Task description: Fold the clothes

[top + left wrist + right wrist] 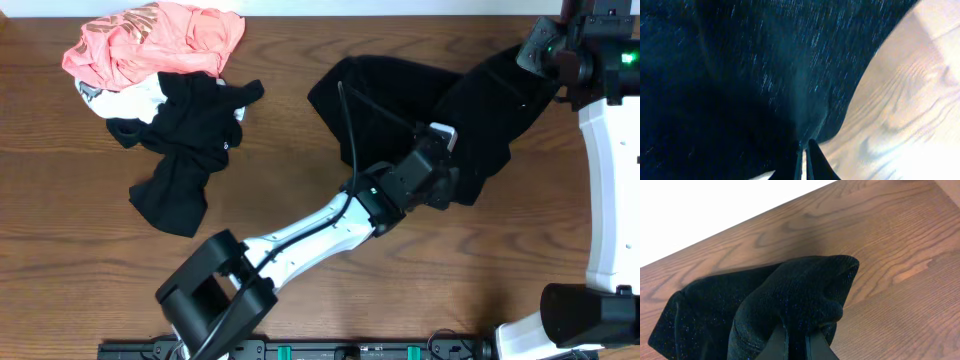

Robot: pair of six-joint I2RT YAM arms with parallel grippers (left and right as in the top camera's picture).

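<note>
A black sparkly garment (400, 90) lies spread at the table's back right. My left gripper (462, 182) is shut and empty above its near edge; in the left wrist view the closed fingers (804, 150) hold nothing, in front of the dark cloth (740, 75). My right gripper (545, 60) is shut on the garment's far right corner and holds it off the table; in the right wrist view the fingers (796, 340) clamp a bunched fold of the black cloth (800, 290).
A pile of clothes sits at the back left: a pink garment (150, 35), a white one (125, 98) and a black one (185, 150). The brown wooden table (300, 200) shows bare wood in front. The table's far edge (740, 215) is close behind the right gripper.
</note>
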